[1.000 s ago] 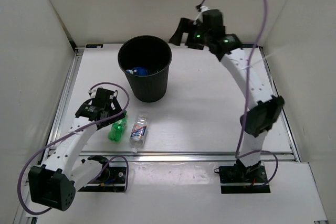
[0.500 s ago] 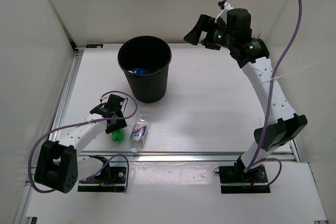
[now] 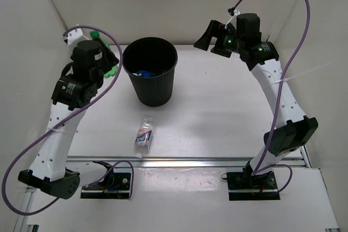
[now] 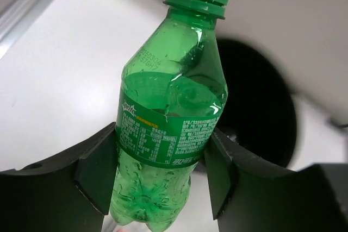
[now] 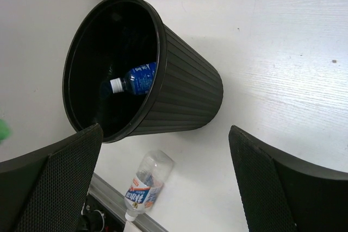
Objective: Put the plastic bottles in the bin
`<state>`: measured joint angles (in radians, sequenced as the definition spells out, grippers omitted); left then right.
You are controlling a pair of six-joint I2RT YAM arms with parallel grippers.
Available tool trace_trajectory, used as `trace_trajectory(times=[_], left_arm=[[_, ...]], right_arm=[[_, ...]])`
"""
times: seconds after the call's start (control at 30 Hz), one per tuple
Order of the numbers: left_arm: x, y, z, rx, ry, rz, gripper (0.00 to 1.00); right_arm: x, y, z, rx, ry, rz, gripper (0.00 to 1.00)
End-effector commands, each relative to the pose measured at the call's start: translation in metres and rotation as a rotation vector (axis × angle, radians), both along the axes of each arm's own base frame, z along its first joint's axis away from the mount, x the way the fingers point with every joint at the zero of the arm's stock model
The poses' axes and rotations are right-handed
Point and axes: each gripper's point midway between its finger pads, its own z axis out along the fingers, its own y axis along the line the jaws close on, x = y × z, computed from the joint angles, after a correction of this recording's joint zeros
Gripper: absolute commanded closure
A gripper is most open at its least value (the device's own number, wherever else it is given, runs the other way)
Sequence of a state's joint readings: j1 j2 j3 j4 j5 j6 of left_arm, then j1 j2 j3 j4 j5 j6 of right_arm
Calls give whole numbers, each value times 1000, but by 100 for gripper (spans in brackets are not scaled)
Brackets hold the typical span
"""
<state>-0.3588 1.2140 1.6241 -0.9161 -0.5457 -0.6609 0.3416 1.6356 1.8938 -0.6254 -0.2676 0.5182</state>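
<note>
Black bin (image 5: 187,93) with blue-label bottle (image 5: 139,78) inside

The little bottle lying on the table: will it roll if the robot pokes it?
Probably: the little bottle lies on its round side. It looks empty, so likely light, and its thin clear plastic may dent.
</note>
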Motion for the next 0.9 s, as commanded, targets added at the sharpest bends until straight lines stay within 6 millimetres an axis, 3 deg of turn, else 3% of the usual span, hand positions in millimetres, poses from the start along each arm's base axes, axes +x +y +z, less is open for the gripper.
trace_trajectory(times=[0.0,0.07,0.1,0.13,0.2,0.23,0.27,0.3,0.33,0.43,0.47,0.53,0.57,0.6,0.67,0.7,0.8,0.83,0.87], left_arm=[[28,-12,47,47,-135,-53,47],[52,-29,51,70,-122,-116,46],[74,-56,31,79,-69,-191,46],[84,-67,45,77,-104,-217,44],[104,-87,42,111,-103,-268,40],[124,-99,38,120,-97,-289,35],[132,-106,36,131,-95,-313,26],[135,-107,36,143,-93,-317,0],[132,-106,42,128,-108,-312,0],[107,-101,37,100,-94,-291,0],[84,-84,28,105,-69,-254,0],[53,-71,10,58,-41,-206,0],[20,-52,23,15,-94,-171,0],[7,-46,-31,23,7,-160,0],[-20,-40,-62,-47,42,-148,0],[-40,-35,-93,-43,87,-169,0],[-60,-50,-127,-85,130,-274,0],[-65,-51,-155,-53,190,-305,0],[-67,-57,-165,-48,208,-339,0]], right_arm=[[-7,-3,22,36,-53,9,0],[-8,-2,23,39,-52,17,0],[-6,-6,23,39,-52,8,0],[-7,-4,23,49,-46,13,0],[-7,-2,20,50,-35,24,0],[-7,-2,24,53,-45,25,0],[-7,-2,24,54,-46,25,0],[-5,-6,24,53,-46,16,0],[-8,-7,29,57,-57,16,0],[-10,-17,24,52,-45,-6,0],[-9,-18,18,45,-33,-15,0],[-10,-30,12,41,-20,-41,0],[-10,-31,7,38,-10,-41,0],[-11,-35,8,38,-12,-52,0],[-9,-39,3,35,0,-61,0],[-11,-38,-1,37,10,-50,0],[-9,-35,-5,44,27,-46,0],[-10,-34,-1,51,20,-36,0],[-9,-32,-5,58,39,-30,0]])
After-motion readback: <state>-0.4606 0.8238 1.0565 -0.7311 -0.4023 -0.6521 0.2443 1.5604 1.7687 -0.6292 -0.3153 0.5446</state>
